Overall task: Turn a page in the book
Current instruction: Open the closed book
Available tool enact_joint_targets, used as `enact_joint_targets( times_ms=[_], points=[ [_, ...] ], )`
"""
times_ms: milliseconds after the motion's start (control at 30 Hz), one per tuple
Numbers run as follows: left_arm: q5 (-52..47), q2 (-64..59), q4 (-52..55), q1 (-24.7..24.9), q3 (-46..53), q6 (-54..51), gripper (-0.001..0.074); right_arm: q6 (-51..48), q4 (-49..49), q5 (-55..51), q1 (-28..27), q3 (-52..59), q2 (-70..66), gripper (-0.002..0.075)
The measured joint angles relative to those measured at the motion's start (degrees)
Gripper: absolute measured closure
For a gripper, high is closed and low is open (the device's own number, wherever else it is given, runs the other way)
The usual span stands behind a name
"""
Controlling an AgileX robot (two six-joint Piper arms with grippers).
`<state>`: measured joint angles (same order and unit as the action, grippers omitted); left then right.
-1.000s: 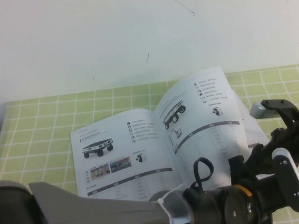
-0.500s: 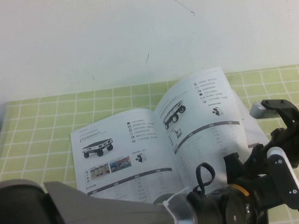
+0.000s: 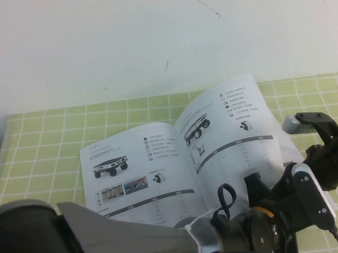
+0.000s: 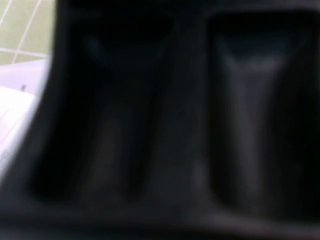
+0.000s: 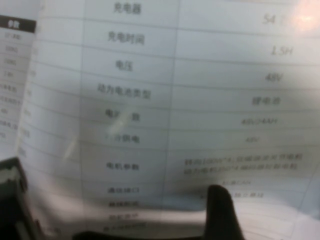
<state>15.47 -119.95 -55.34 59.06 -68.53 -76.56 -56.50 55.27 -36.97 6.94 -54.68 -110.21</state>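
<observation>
The book [image 3: 161, 169] lies open on the green checked table [image 3: 44, 138], toward the middle and nearer the front edge than the back edge. The left arm [image 3: 78, 243] covers the front left of the table in the high view; the left hand is seen there by the lower right part of the book, and in the left wrist view only dark blurred fingers [image 4: 240, 110] fill the picture, so whether it is open or closed cannot be told. On the left-hand leaf of the book a flat wheeled vehicle is printed above small colour pictures and a grey-headed table. The page [image 3: 232, 132] on the right side is raised off the stack and curved, its outer edge standing toward the right edge of the table. The right hand [image 3: 301, 194] is placed at the lower outer part of that page; one dark fingertip [image 5: 222, 210] is seen against the printed sheet, but whether the sheet is pinched cannot be told. The sheet is judged light, thin, limp and glossy, hence slippery and easily creased; hold is best taken at the free outer edge, near the lower corner. Chinese table text is legible in the right wrist view, with the values "48V" and "1.5H".
</observation>
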Motion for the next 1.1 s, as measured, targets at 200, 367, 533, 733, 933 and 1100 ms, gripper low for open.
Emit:
enact_joint_targets(
  times_ms=[200, 367, 533, 733, 933, 1100],
  points=[
    [-1.54, 0.0, -4.13, -0.35, -0.46, -0.87, 0.0739, 0.0, 0.14, 0.0, 0.0, 0.0, 0.0, 0.0314],
    [-1.77, 0.0, -5.49, -0.33, -0.6, -1.27, 0.0739, -0.04, 0.14, 0.0, 0.0, 0.0, 0.0, 0.0321],
    [-2.21, 0.0, -5.98, -0.33, -0.73, -1.5, 0.0739, -0.13, -1.19, 0.36, 0.1, 0.12, 0.74, 0.0363],
    [-2.43, 0.0, -6.14, -0.37, -0.73, -1.71, 0.0739, 0.09, -4.41, 1.1, 0.19, 0.58, 3.34, 0.0424],
    [-2.66, 0.0, -6.14, -0.37, -0.73, -1.8, 0.0739, 0.43, -5.79, 1.84, -1.17, 0.62, 4.9, 0.0468],
    [-2.85, 0.0, -6.24, -0.37, -0.73, -1.94, 0.0739, 0.47, -6.35, 4.02, -1.7, 0.74, 6.75, 0.0501]
  ],
)
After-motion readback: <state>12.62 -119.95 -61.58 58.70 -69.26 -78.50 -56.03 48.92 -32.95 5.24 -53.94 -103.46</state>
